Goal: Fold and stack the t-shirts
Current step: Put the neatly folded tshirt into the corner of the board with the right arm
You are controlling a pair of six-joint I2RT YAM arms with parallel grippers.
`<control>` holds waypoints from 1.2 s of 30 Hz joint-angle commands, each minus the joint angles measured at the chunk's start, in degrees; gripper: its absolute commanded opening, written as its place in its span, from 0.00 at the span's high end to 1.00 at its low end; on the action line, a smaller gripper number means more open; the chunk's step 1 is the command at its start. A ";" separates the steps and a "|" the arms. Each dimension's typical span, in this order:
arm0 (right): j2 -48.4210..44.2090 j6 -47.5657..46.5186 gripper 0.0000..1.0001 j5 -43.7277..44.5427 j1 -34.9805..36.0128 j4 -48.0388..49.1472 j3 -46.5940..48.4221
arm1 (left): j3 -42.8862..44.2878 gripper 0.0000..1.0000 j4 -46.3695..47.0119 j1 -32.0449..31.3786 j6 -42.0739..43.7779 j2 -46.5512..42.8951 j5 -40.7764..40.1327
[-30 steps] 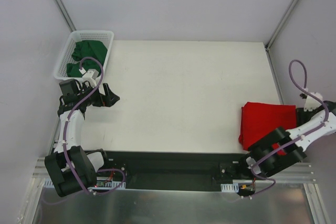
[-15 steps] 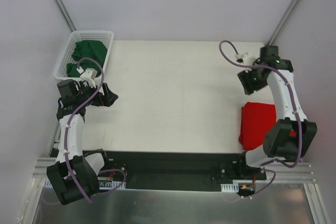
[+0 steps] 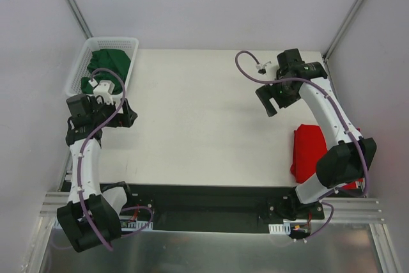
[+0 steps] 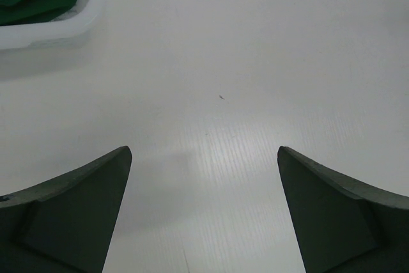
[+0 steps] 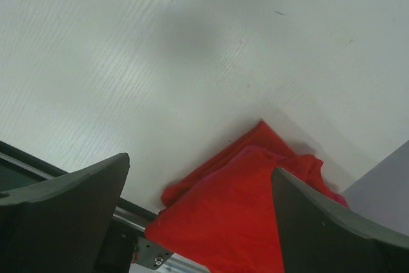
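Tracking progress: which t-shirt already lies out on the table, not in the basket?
The red t-shirt, folded at the right edge of the table; the dark green t-shirts are bunched in the white basket at the far-left corner.

A white tabletop (image 3: 211, 119) is seen, on which a folded red t-shirt (image 3: 310, 151) is laid at the near right edge and a white lattice basket (image 3: 77, 70), filled with green t-shirts (image 3: 108, 62), is set at the far left corner.

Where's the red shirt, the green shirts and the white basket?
red shirt (image 3: 311, 153), top view, its folded middle.
green shirts (image 3: 108, 61), top view, bunched cloth in the basket.
white basket (image 3: 114, 39), top view, its far rim.
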 commanded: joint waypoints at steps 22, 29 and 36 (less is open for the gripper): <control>-7.77 3.57 0.04 -6.25 -0.28 1.00 -3.41 | 1.25 0.01 -1.14 0.45 -3.04 -4.15 -8.13; -8.04 3.05 0.04 -5.64 -0.19 0.56 -3.24 | 0.54 0.01 -1.67 0.45 -2.68 -5.82 -7.78; -7.51 2.69 0.04 -6.52 -0.19 0.56 -3.24 | 0.28 0.01 -1.58 0.45 -2.33 -6.53 -7.60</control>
